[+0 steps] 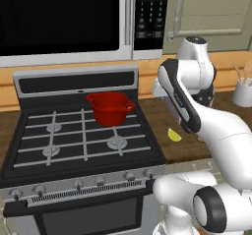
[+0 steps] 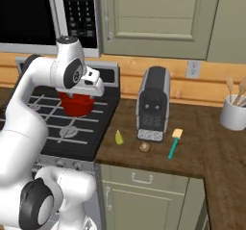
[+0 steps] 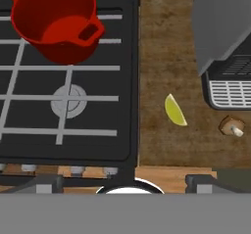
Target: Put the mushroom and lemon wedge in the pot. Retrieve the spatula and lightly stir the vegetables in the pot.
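The red pot (image 1: 110,108) (image 2: 77,104) (image 3: 54,25) stands empty on the stove's back right burner. On the wooden counter right of the stove lies the pale yellow lemon wedge (image 1: 174,135) (image 2: 118,137) (image 3: 175,110). The tan-brown mushroom (image 2: 144,147) (image 3: 232,127) sits further right, in front of the coffee machine. The teal-handled spatula (image 2: 174,143) lies flat beyond it, head away from the front edge. My gripper (image 3: 122,183) hangs open and empty, high above the stove's right front edge, looking down on the pot, wedge and mushroom.
A grey coffee machine (image 2: 153,104) (image 3: 223,42) stands on the counter just behind the mushroom. A white cup with pale wooden utensils (image 2: 234,111) (image 1: 242,91) is at the far right. A microwave (image 1: 64,17) hangs over the stove (image 1: 83,140).
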Motion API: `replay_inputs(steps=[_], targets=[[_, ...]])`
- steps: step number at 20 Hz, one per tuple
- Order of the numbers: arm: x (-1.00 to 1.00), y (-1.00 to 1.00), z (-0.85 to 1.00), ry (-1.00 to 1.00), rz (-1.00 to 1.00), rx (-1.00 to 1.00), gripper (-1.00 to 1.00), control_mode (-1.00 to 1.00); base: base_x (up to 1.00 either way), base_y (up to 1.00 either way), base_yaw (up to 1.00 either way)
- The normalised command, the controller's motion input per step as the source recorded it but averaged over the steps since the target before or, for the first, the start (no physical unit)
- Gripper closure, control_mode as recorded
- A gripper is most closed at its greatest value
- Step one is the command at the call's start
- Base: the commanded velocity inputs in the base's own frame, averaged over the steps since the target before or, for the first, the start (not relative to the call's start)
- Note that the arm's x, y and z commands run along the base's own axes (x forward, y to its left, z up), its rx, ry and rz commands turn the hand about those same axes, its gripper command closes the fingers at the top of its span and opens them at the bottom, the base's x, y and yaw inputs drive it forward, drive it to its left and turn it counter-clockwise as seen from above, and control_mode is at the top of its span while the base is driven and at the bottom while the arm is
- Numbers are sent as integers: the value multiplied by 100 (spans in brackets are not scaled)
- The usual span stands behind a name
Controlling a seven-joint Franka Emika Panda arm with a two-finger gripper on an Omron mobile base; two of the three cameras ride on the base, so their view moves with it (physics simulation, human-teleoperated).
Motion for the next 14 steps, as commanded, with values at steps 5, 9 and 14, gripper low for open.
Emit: replay_inputs(steps=[5,9,14], targets=[[0,0,0,0,0,0,-100,100,24,-29,0],[0,0,0,0,0,0,-100,100,61,-1,-8],[0,-2,0,0,-2,1,-100,-100,47,0,-12]])
